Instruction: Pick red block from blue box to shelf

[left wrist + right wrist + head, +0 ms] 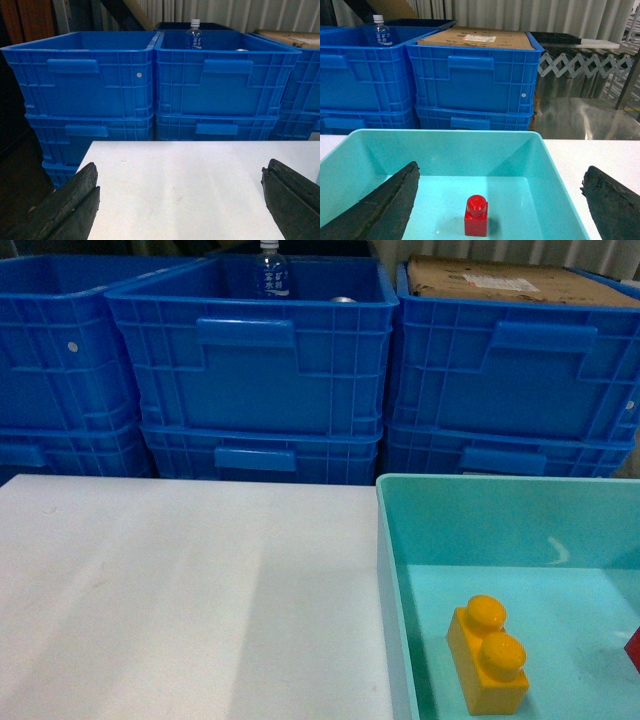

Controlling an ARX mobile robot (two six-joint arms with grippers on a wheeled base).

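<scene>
In the blue box (pixel 540 150) I see the red block (pixel 476 216) upright lower than my right gripper's (pixel 500 210) spread jaws; left gripper (pixel 180 200) released too.

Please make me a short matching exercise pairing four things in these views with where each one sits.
Things:
1. red block
2. yellow brick
3. water bottle
4. cardboard sheet

Places:
A. standing in a dark blue crate
B. lying on top of a dark blue crate
C. upright in the blue box, lower than the right gripper's open fingers
D. near the blue box's left wall in the head view

Pairs: 1-C, 2-D, 3-A, 4-B
</scene>
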